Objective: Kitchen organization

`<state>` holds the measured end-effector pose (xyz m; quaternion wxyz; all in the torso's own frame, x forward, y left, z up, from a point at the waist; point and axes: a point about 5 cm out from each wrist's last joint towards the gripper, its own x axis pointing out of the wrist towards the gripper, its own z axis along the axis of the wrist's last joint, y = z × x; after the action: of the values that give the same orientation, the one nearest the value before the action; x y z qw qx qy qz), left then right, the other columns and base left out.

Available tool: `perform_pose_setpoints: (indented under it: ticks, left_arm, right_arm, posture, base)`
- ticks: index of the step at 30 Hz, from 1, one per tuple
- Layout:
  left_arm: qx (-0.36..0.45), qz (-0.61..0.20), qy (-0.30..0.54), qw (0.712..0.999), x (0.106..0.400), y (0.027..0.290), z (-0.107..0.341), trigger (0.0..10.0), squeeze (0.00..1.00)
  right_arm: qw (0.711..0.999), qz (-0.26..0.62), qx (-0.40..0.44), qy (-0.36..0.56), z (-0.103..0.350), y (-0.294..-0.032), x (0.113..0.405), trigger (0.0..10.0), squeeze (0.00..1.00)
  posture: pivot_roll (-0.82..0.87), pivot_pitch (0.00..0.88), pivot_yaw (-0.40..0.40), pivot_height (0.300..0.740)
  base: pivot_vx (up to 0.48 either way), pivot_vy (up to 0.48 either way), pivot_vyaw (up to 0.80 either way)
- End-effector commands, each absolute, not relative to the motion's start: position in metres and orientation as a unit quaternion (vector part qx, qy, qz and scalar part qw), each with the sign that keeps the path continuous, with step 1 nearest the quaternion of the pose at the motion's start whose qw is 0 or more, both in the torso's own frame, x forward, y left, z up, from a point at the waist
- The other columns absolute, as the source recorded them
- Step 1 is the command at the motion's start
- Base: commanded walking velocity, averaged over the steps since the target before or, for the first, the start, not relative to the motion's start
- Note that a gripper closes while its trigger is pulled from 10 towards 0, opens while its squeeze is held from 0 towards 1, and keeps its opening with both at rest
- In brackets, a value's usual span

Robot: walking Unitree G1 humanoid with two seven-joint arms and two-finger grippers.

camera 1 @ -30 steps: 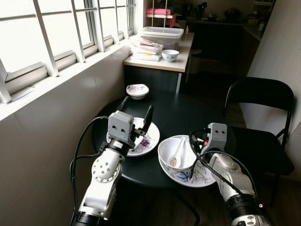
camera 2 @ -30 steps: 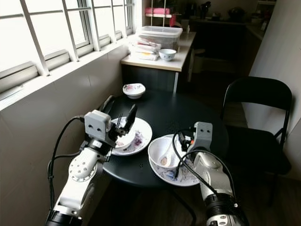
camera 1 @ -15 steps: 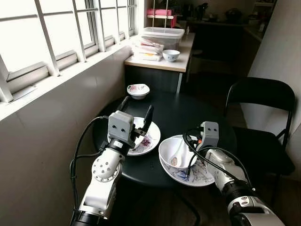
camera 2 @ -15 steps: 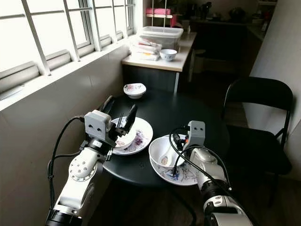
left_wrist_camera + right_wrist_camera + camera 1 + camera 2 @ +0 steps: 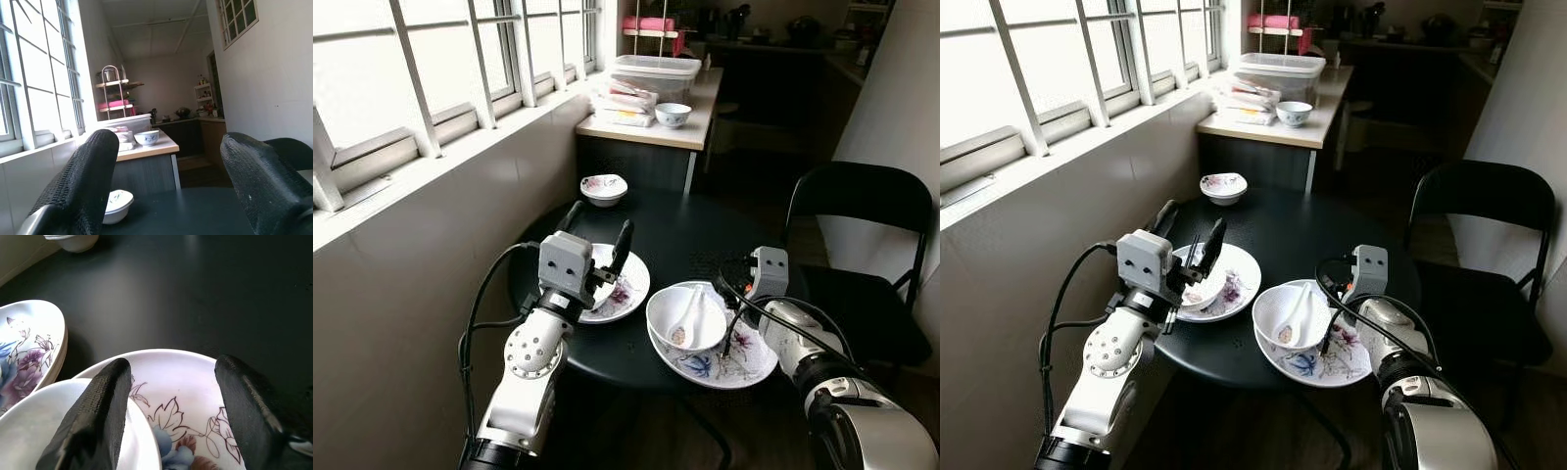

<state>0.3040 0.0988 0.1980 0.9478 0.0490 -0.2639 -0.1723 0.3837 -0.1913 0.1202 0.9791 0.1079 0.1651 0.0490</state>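
**Right arm swings out to the plate's right edge; left holds its post**

I'm looking down at the round black table (image 5: 675,240), pushed up near the window wall on my left. My left gripper (image 5: 599,235) is up over the left floral plate (image 5: 625,294), fingers spread wide and holding nothing; a small dish sits on that plate under them. It has not budged over the last second.

The right side is where things changed. A second ago my right gripper (image 5: 171,396) sat at the near-right rim of the big floral plate (image 5: 744,357), with the wrist close to the white bowl (image 5: 685,318). Now the wrist has slid out to the right and a touch farther away, and the forearm has swung out to the right. In the right wrist view the two black fingers (image 5: 98,416) stand wide apart, empty, straddling the plate's far rim, with the bowl's edge just beside one of them.

The white bowl still rests on the left half of the big plate, the ceramic spoon (image 5: 685,318) lying inside it. Both are where they were.

Farther off, a small patterned bowl (image 5: 604,188) sits at the table's far left edge. Beyond it a counter (image 5: 651,132) carries a blue-and-white bowl (image 5: 673,115) and a clear plastic bin (image 5: 653,76). A black folding chair (image 5: 862,211) stands on the right.
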Motion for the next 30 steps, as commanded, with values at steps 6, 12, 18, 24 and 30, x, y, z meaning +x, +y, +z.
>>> perform_pose_setpoints:
  ticks: [6, 12, 18, 24, 30]
  left_arm:
    - [0.056, -0.176, -0.259, 0.948, 0.304, 0.097, 0.198, 10.0, 0.00]
    - [0.057, -0.173, -0.259, 0.949, 0.304, 0.098, 0.197, 10.0, 0.00]
    - [0.058, -0.176, -0.256, 0.949, 0.304, 0.096, 0.195, 10.0, 0.00]
    - [0.060, -0.177, -0.255, 0.949, 0.305, 0.096, 0.195, 10.0, 0.00]
    - [0.061, -0.173, -0.255, 0.949, 0.304, 0.098, 0.195, 10.0, 0.00]
  right_arm:
    - [0.977, 0.057, 0.116, 0.167, 0.125, -0.191, 0.387, 10.0, 0.00]
    - [0.973, 0.105, 0.127, 0.161, 0.127, -0.171, 0.389, 10.0, 0.00]
    - [0.966, 0.175, 0.096, 0.165, 0.122, -0.146, 0.386, 10.0, 0.00]
    - [0.965, 0.151, 0.080, 0.200, 0.109, -0.156, 0.382, 10.0, 0.00]
    - [0.968, 0.117, 0.078, 0.207, 0.107, -0.167, 0.381, 10.0, 0.00]
  posture:
    - [0.04, 0.000, -0.046, 0.740]
    - [0.04, 0.000, -0.048, 0.740]
    - [0.05, 0.000, -0.045, 0.740]
    - [0.05, 0.000, -0.047, 0.740]
    - [0.06, 0.000, -0.053, 0.740]
  base:
    - [0.000, 0.000, 0.00]
    - [0.000, 0.000, 0.00]
    - [0.000, 0.000, 0.00]
    - [0.000, 0.000, 0.00]
    - [0.000, 0.000, 0.00]
